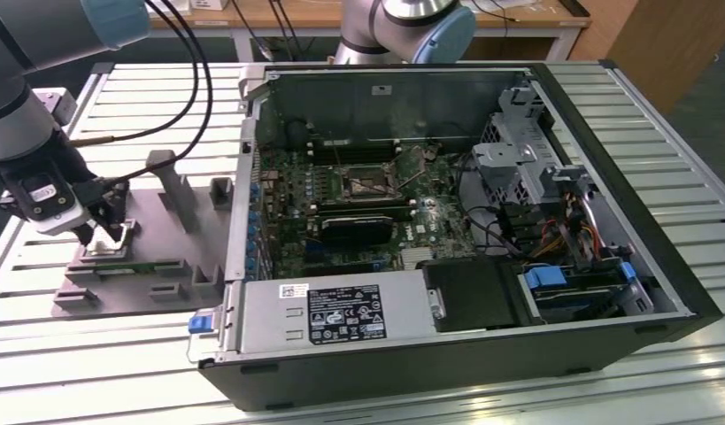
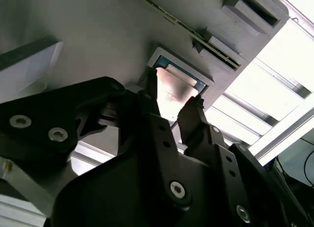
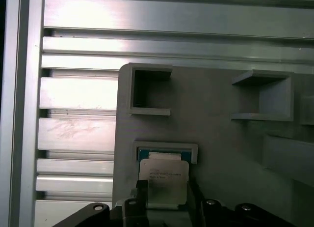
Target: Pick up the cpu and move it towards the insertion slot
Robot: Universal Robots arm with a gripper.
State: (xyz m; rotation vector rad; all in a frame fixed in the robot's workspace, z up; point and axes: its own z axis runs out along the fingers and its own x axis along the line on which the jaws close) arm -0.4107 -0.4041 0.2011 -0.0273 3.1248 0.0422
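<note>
The cpu [image 1: 110, 243] is a small square chip with a shiny silver top, on the grey fixture plate [image 1: 161, 266] at the exterior view's left. My gripper [image 1: 100, 235] is opening around the cpu, one dark finger on each side. In the second wrist view the fingers [image 2: 150, 92] are around the cpu [image 2: 171, 95] in its blue-rimmed pocket [image 2: 182, 73]. The first wrist view shows the cpu [image 3: 163, 177] sitting in that pocket [image 3: 167, 151]. The insertion slot [image 1: 365, 182] is the silver-framed square socket on the green board inside the open computer case, well to the exterior view's right of the gripper.
Upright grey blocks [image 1: 173, 190] stand on the fixture plate between the gripper and the case's side wall [image 1: 246, 177]. Black cables [image 1: 185, 80] hang from my arm. A second robot arm [image 1: 410, 27] stands behind the case. The slotted aluminium table [image 1: 103, 354] surrounds everything.
</note>
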